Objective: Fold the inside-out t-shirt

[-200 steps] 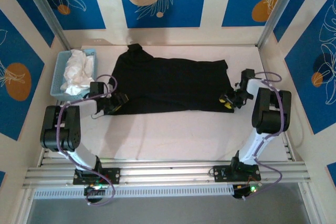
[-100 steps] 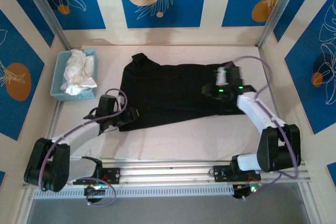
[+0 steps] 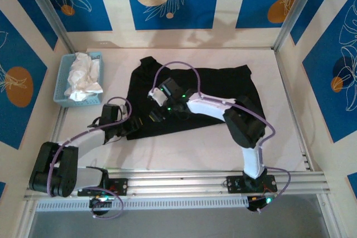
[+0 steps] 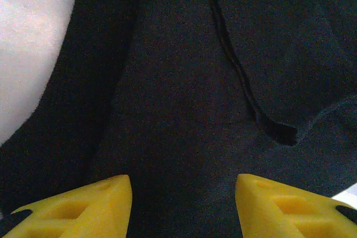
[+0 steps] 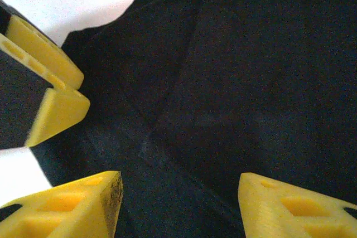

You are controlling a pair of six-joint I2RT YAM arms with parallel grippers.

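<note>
- Black cloth fills the middle of my top view: the inside-out t-shirt [image 3: 223,85] lies spread over the centre of the worktop [image 3: 184,151]. Its far side sits close to the far edge, and its near side slants down toward the near-left corner.
- A rumpled lump of the shirt pokes out at its far-left end.
- The left hand [image 4: 183,185] is at the shirt's near-left corner. Its arm reaches in low from the worktop's near-left corner.
- On the left wrist camera its yellow fingers [image 4: 95,204] stand well apart. Black cloth lies flat below the gap and nothing is pinched, so that hand is open.
- A raised seam [image 4: 234,71] runs down the cloth ahead of it, and a patch of bare worktop shows at upper left.
- The right hand [image 5: 179,179] is there too. Its arm comes up from the near-right and stretches leftward across the shirt, ending just beside the left hand.
- On the right wrist camera its own fingers are spread wide over dark cloth with nothing between them, so it is open as well.
- One of the left hand's fingers [image 5: 50,65] shows just ahead of it, up and to the left.
- I can't tell whether either hand's tips are actually touching the fabric.
- The blue basket [image 3: 61,85] sits in the far-left corner, clear of the shirt, with a white garment [image 3: 83,76] heaped inside.
</note>
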